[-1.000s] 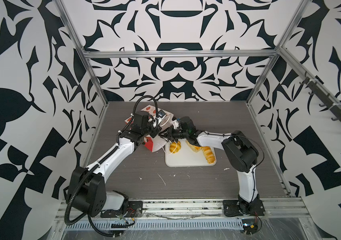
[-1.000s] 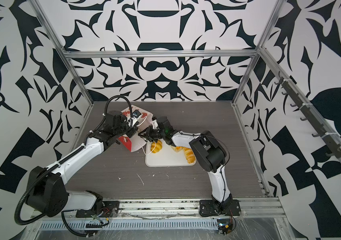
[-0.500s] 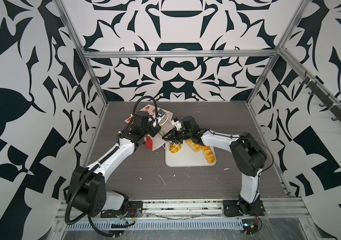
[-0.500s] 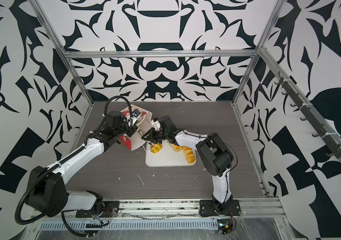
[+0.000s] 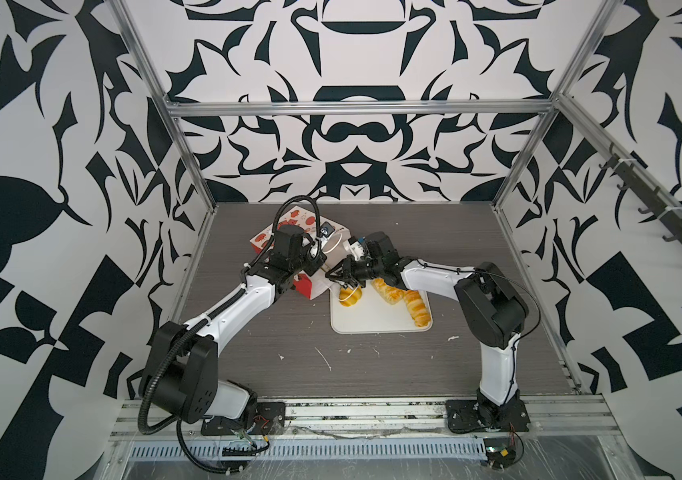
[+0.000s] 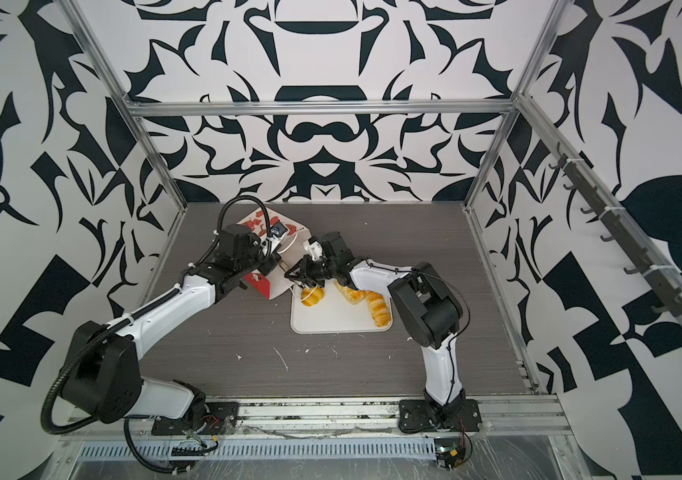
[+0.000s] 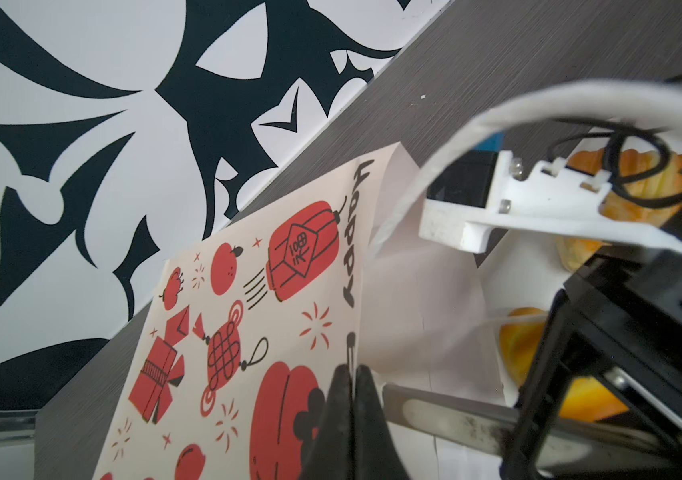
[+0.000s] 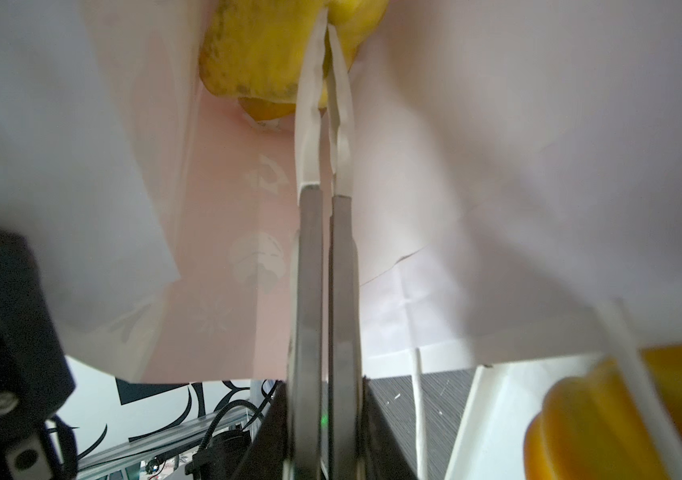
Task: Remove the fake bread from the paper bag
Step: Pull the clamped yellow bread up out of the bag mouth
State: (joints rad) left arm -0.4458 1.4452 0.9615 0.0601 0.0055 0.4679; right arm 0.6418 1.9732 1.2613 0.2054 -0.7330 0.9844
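- Left gripper (image 7: 351, 376) is pinching the bag (image 5: 262, 242) rim tight.
- Bag is leaning, mouth beside the tray (image 5: 372, 322).
- Right gripper (image 8: 326, 25) is reaching inside, closed, tips touching one bread (image 8: 248, 50).
- Three more bread pieces are lying on the tray.

Tight: paper bag (image 5: 263, 240) mouth filled w/ R gripper (image 8: 327, 29) (tray (image 5: 372, 322) adj.).

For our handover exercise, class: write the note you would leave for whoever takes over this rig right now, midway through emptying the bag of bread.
Left claw: shut on the bag's edge.
Right claw: shut, deep inside the bag, tips at a yellow piece; whether it has a grip is unclear.
Done: bun, braid and croissant lie on the tray.
Left: pull out what is in the bag, at least that piece.
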